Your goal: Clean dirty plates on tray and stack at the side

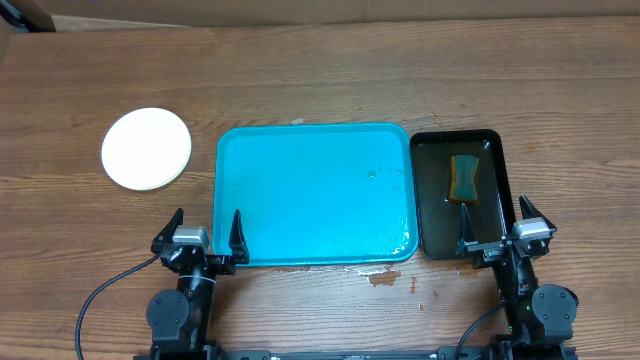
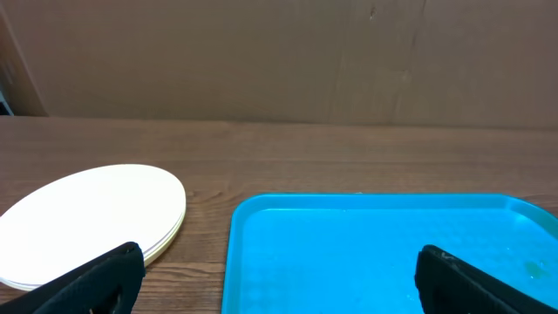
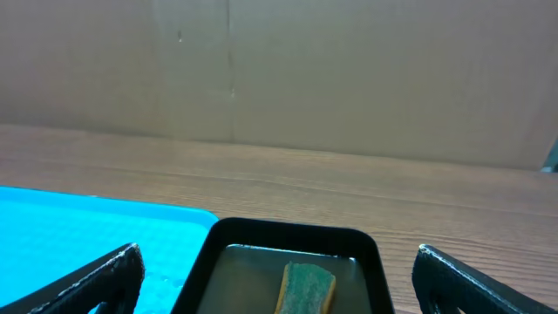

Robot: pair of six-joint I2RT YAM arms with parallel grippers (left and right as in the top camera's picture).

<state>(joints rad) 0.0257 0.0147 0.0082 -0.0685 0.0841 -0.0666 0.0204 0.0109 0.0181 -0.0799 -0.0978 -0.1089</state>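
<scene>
The plates [image 1: 146, 148] lie stacked on the bare table left of the tray; the top one is white and clean, and the stack [image 2: 87, 218] shows a pale yellow-green rim underneath. The turquoise tray [image 1: 312, 195] holds no plates, only a few water drops near its right side. My left gripper [image 1: 207, 225] stands open at the tray's near left corner, nothing between its fingers [image 2: 113, 275]. My right gripper [image 1: 495, 225] stands open at the near end of the black tray, also holding nothing. The turquoise tray [image 2: 375, 253] takes up the lower right of the left wrist view, and its corner [image 3: 78, 227] shows in the right wrist view.
A narrow black tray [image 1: 495, 200] sits right of the turquoise one, with a green-and-yellow sponge [image 1: 463, 177] lying in shallow water. The sponge [image 3: 305, 288] lies straight ahead of the right gripper. A small brown wet stain [image 1: 385, 278] marks the table in front of the tray. Cardboard walls stand behind.
</scene>
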